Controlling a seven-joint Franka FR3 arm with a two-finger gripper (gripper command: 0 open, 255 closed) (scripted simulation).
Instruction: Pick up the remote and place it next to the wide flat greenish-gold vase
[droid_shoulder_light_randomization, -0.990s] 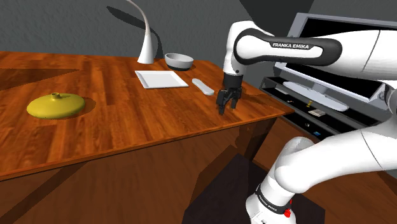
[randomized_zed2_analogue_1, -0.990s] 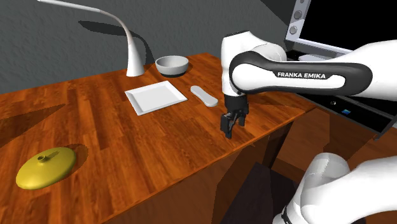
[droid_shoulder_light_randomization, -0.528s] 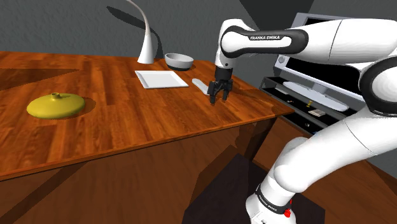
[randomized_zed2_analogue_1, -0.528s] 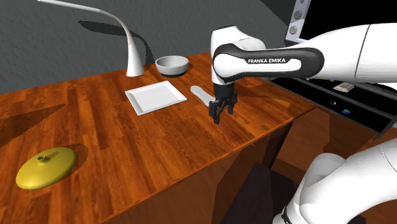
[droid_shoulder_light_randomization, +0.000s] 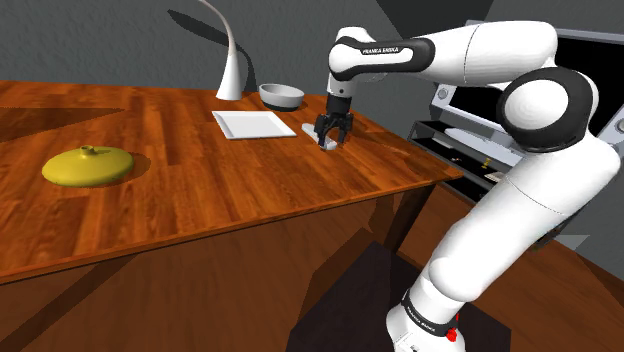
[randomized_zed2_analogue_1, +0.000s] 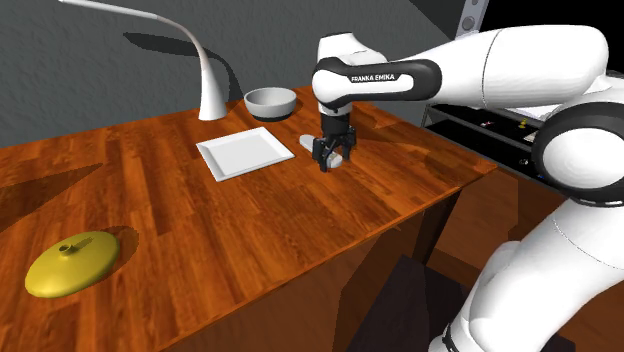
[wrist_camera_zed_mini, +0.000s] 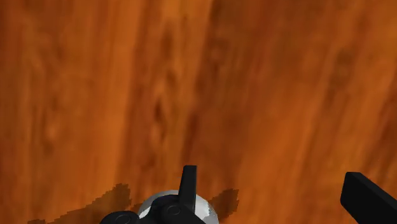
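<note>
Hovering released, my claw (droid_shoulder_light_randomization: 332, 140) is over the remote (droid_shoulder_light_randomization: 310, 129), just beside the white tray (droid_shoulder_light_randomization: 254, 124) on the reddish wooden worktop (droid_shoulder_light_randomization: 200, 185); bowl (droid_shoulder_light_randomization: 281, 95) and lamp (droid_shoulder_light_randomization: 230, 70) stand behind that tray, by a grey wall.

Reddish-brown wood with bold dark grain and a soft sheen across the table (droid_shoulder_light_randomization: 200, 190). Smooth, faintly glossy greenish-gold on the vase (droid_shoulder_light_randomization: 88, 166); plain matt white, of no telling material, on the remote (randomized_zed2_analogue_1: 306, 142), the flat tray (droid_shoulder_light_randomization: 254, 124) and the lamp (droid_shoulder_light_randomization: 231, 75). Smooth, lightly glossy white shell on the arm (droid_shoulder_light_randomization: 500, 50), with matt black at its joints and gripper (droid_shoulder_light_randomization: 331, 138).
</note>
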